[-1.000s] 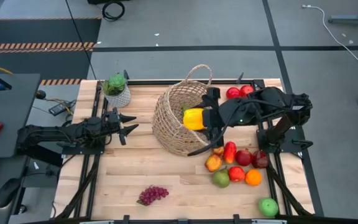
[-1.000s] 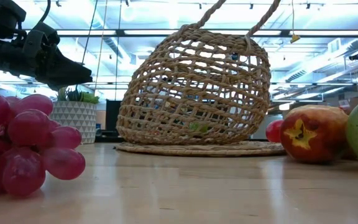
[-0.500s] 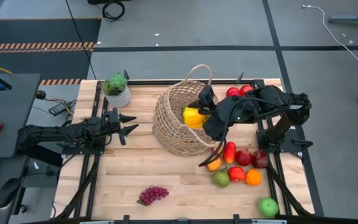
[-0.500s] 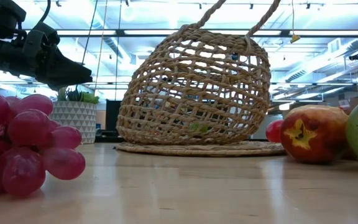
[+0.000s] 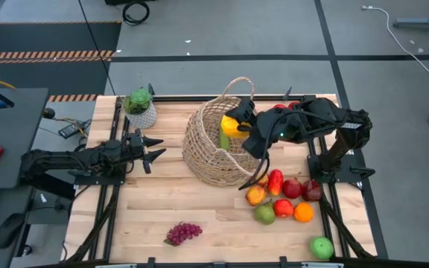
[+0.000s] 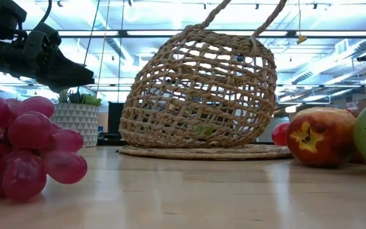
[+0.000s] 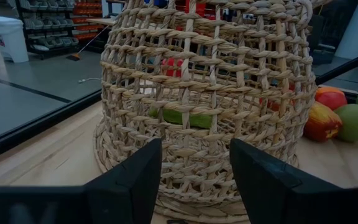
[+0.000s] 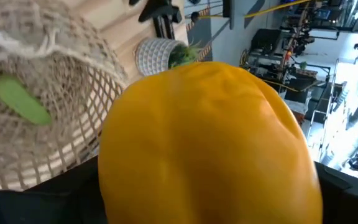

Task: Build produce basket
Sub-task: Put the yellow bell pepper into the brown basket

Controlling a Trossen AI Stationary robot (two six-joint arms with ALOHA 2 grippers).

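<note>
The tan wicker basket (image 5: 216,145) stands on its base in the middle of the table, handles up, mouth tipped toward the right. A green cucumber (image 7: 179,117) lies inside it. My right gripper (image 5: 238,123) hangs over the basket's mouth, shut on a yellow pepper (image 8: 204,137). My left gripper (image 5: 149,150) waits open and level, left of the basket, its fingers (image 7: 129,180) apart and touching nothing. More produce (image 5: 283,195) lies on the table to the right of the basket. My right gripper pinches the yellow pepper by its opposite sides (image 8: 114,186) between its two fingers (image 8: 39,202). The fingers come from the table's right, slanting down. The pepper is lifted clear, above the basket's open mouth.
A plant in a white pot (image 5: 140,109) stands at the far left. Purple grapes (image 5: 183,233) lie near the front edge and a green apple (image 5: 321,247) at the front right corner. Red fruit (image 5: 280,109) sits behind the right arm.
My right gripper has carried the yellow pepper a little toward the table's far edge over the basket's mouth, and it has rolled about its own axis. The pepper has turned with it and stays between the fingers. The basket has not moved.
</note>
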